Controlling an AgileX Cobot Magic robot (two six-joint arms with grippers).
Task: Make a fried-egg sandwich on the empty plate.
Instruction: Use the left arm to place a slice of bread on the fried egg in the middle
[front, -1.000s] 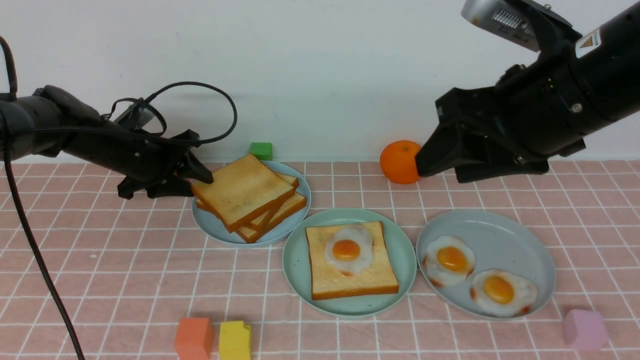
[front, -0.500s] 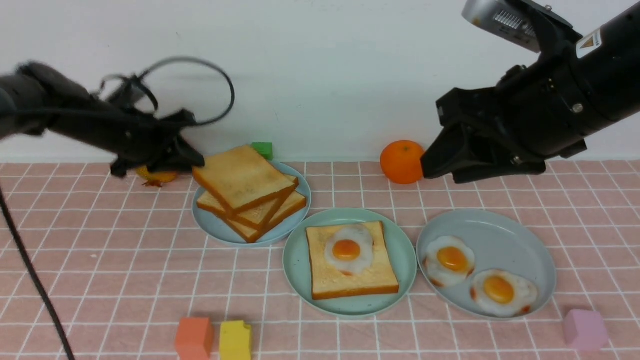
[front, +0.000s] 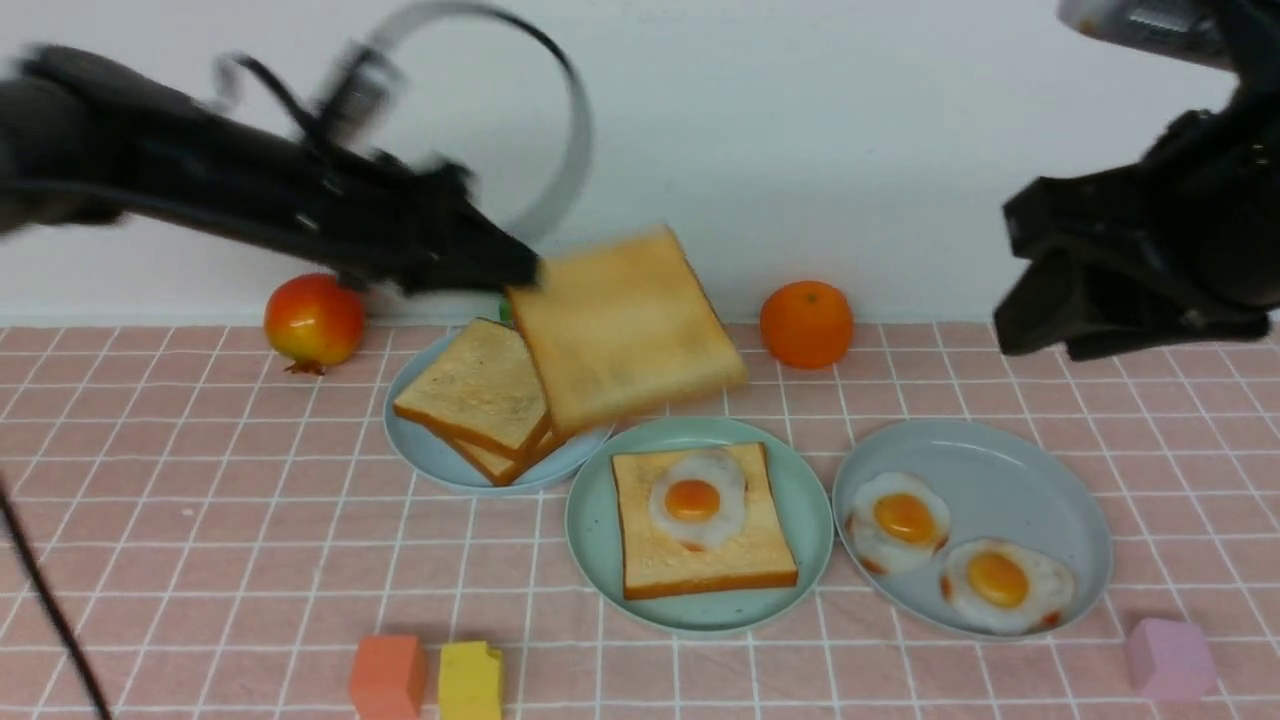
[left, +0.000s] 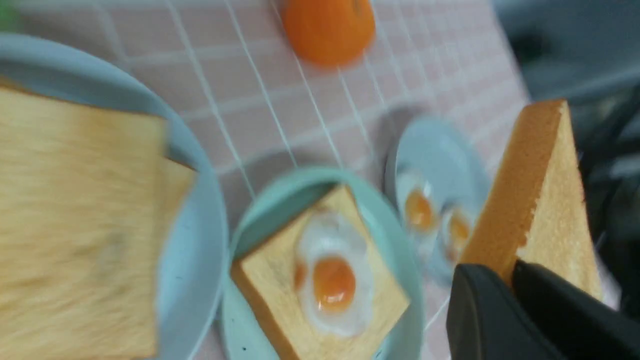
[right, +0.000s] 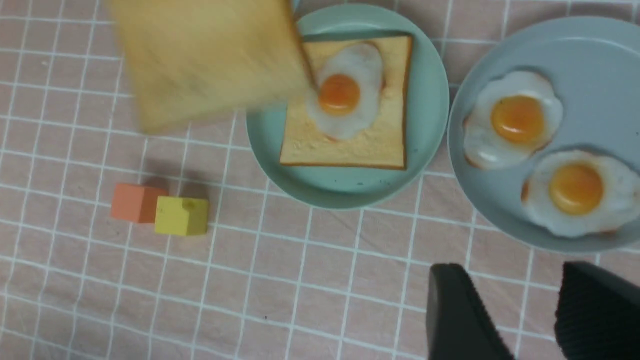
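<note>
The mint-green plate (front: 598, 545) sits at the centre front. On it lies one toast slice (front: 700, 572) with a fried egg (front: 697, 497) on top. My left gripper (front: 527, 275) is shut on the edge of a second toast slice (front: 622, 328). That slice hangs tilted in the air, behind and left of the plate. In the left wrist view the held toast slice (left: 542, 200) sticks out from the left gripper (left: 512, 272). My right gripper (front: 1030, 340) is raised at the far right, open and empty. The right wrist view shows the right gripper (right: 510, 272) over bare cloth.
A smaller pale blue plate (front: 430, 455) holds two stacked toast slices (front: 475, 392). A larger blue-grey plate (front: 1000, 455) carries two fried eggs (front: 905, 520). An orange (front: 806, 323) and a red fruit (front: 313, 321) stand by the wall. Orange (front: 387, 675), yellow (front: 469, 680) and pink (front: 1168, 658) cubes line the front.
My left gripper closed on the top toast slice, lifted it off the stack and carried it up and rightward. The right arm drew back to the right.
</note>
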